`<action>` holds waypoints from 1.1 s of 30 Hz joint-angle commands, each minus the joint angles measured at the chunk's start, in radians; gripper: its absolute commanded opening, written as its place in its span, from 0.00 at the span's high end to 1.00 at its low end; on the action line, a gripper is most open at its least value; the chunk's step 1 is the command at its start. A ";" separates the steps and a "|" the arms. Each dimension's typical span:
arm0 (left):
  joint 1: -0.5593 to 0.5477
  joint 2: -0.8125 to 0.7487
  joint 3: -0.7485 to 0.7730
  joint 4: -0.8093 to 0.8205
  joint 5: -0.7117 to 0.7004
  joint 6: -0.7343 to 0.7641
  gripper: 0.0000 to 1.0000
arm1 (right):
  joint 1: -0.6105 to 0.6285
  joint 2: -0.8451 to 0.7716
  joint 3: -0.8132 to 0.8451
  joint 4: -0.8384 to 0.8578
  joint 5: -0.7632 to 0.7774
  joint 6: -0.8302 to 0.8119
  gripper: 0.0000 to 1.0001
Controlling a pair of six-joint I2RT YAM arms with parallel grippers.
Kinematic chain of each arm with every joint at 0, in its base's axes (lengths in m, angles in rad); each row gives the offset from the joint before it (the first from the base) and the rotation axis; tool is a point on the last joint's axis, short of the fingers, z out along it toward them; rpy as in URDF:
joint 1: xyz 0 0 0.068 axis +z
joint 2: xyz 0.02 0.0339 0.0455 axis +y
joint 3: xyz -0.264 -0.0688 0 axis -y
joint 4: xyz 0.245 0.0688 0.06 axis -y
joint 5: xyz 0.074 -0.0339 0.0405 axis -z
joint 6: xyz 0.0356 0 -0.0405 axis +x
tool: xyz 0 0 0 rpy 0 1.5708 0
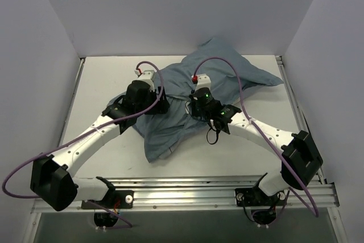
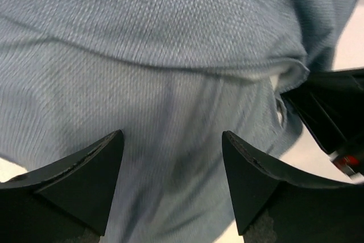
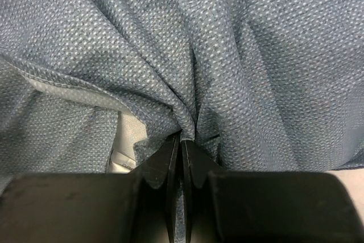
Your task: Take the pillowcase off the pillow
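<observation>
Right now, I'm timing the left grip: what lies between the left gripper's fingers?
Only dusty-blue pillowcase cloth shows in the gap of the open left gripper, nothing else. The left wrist view shows this.

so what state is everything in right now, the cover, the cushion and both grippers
pillowcase, crumpled, plain blue side out, one fold pinched
pillow, almost all covered by the pillowcase, only a white sliver showing
left gripper, open over the pillowcase, holding nothing
right gripper, shut on a fold of the pillowcase
</observation>
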 commanded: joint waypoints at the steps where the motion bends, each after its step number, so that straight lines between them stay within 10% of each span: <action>1: -0.009 0.075 0.083 0.026 -0.042 0.103 0.24 | 0.008 -0.005 0.041 0.025 0.024 -0.008 1.00; 10: -0.011 0.076 0.039 0.000 -0.088 0.075 0.97 | 0.003 0.001 0.065 0.009 0.056 -0.033 1.00; 23: 0.298 -0.384 -0.254 -0.274 -0.144 -0.164 0.98 | -0.280 -0.132 0.084 -0.126 0.092 0.105 1.00; 33: 0.299 -0.559 -0.467 -0.287 0.062 -0.321 0.94 | -0.164 -0.089 0.096 -0.110 -0.103 0.005 1.00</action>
